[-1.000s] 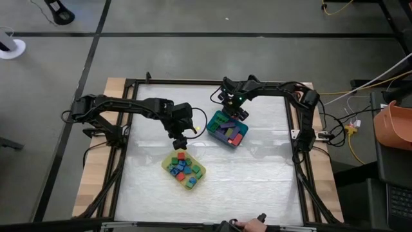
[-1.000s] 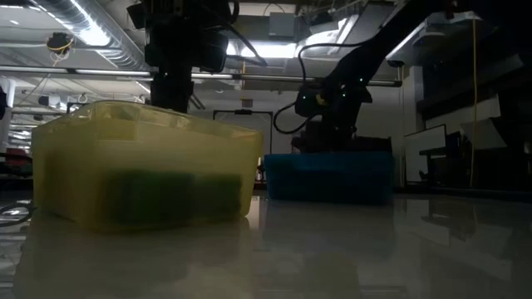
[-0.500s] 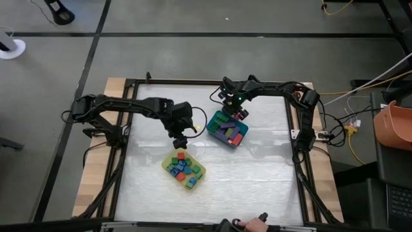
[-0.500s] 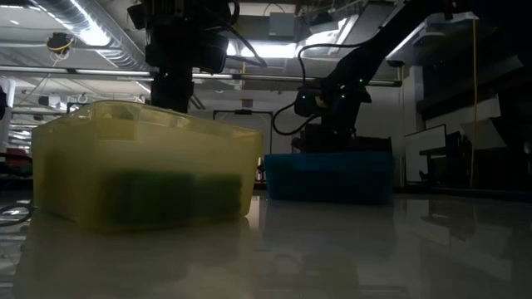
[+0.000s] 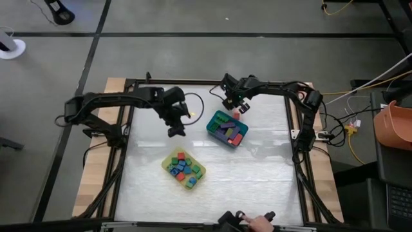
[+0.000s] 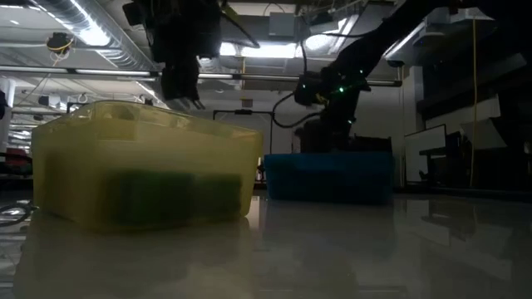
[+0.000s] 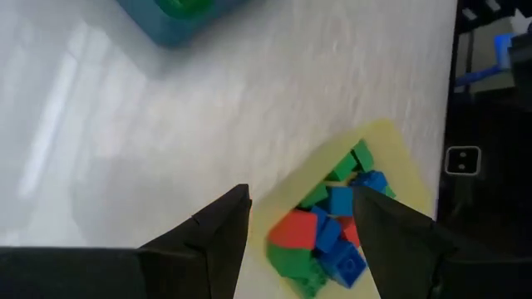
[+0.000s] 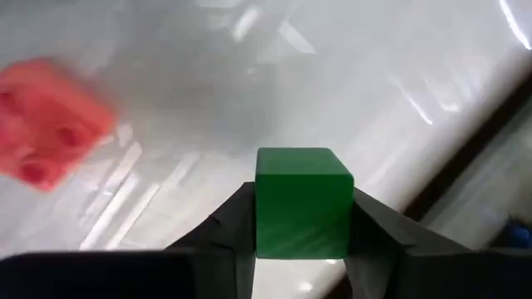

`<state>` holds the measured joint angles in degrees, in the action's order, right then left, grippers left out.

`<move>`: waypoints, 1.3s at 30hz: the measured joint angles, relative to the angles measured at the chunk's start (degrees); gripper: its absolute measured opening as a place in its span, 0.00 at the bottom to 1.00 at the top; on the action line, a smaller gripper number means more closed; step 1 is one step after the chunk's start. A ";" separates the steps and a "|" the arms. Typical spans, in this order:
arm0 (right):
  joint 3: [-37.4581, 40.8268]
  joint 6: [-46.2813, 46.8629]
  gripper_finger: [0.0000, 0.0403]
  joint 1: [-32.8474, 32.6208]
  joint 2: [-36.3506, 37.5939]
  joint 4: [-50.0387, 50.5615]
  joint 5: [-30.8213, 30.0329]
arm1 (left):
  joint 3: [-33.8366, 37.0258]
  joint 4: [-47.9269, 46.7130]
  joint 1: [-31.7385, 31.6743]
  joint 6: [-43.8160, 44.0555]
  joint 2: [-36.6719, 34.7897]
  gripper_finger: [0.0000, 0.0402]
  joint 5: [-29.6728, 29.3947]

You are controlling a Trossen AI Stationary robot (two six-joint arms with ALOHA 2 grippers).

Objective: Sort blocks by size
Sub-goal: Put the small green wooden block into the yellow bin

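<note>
Clamping a green cube (image 8: 301,199), right gripper (image 8: 301,218) hung near the worktop's (image 5: 257,174) far edge, beside a red brick (image 8: 50,120). Left gripper (image 7: 301,218) hovered, jaws half open, over the yellow tray (image 5: 201,171) of small blocks (image 5: 182,169); teal tray (image 5: 215,120) nearby.

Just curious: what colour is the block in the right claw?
Green. The block shows best in the right wrist view, pinched by the right claw.

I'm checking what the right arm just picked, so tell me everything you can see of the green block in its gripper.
The green block is a small, short cube of smooth, slightly glossy plastic, plain on the faces that show; no studs are visible. It sits upright and square between the two dark fingers of the right gripper, which press on its two sides. It is held off the white table, near its far edge, beyond the teal-blue tray. A red block lies apart from it on the table.
</note>
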<state>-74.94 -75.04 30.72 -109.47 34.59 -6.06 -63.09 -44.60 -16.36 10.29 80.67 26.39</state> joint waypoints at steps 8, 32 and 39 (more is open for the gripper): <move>-12.13 13.28 0.36 -0.72 0.16 6.40 -1.82 | 0.00 -0.44 -7.33 -10.48 -5.24 0.50 -0.07; -30.28 49.33 0.36 -32.04 -2.55 7.91 21.61 | 0.00 0.99 -22.45 -27.56 -7.05 0.50 -0.26; -30.27 52.43 0.26 -38.78 -7.99 -0.33 21.83 | 0.00 0.15 -21.97 -27.00 -7.04 0.50 -0.25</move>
<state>-105.21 -22.61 -8.06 -117.46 34.26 15.77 -63.09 -44.44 -38.33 -16.71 73.63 26.13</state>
